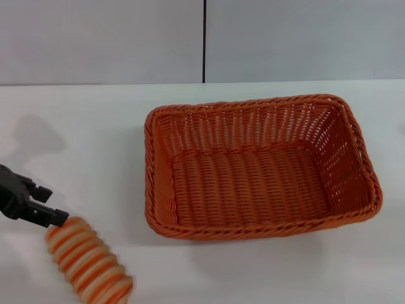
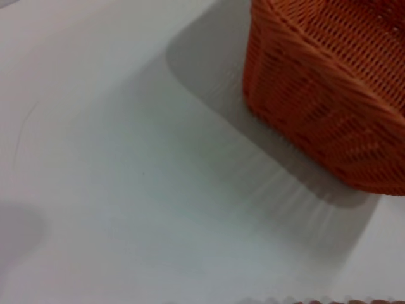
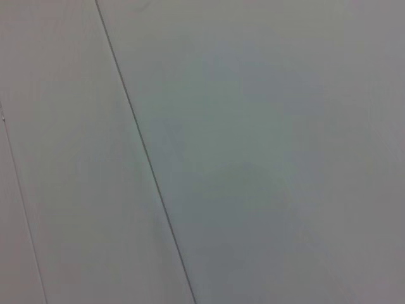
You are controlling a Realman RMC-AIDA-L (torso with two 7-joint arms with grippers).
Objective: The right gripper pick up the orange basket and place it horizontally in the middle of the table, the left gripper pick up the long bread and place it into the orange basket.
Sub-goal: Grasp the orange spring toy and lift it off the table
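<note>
The orange basket (image 1: 259, 168) lies lengthwise across the middle of the white table (image 1: 95, 126), empty; one corner of it shows in the left wrist view (image 2: 329, 88). The long bread (image 1: 88, 261), striped orange and cream, lies at the front left near the table's edge. A thin strip of it shows in the left wrist view (image 2: 329, 301). My left gripper (image 1: 49, 204) comes in from the left edge, its two black jaws apart, the lower one right at the bread's far end. Nothing shows between the jaws. My right gripper is out of view.
A grey wall (image 1: 285, 38) with a dark vertical seam (image 1: 204, 41) stands behind the table. The right wrist view shows only a pale flat surface with a thin dark line (image 3: 145, 152). Bare tabletop lies between bread and basket.
</note>
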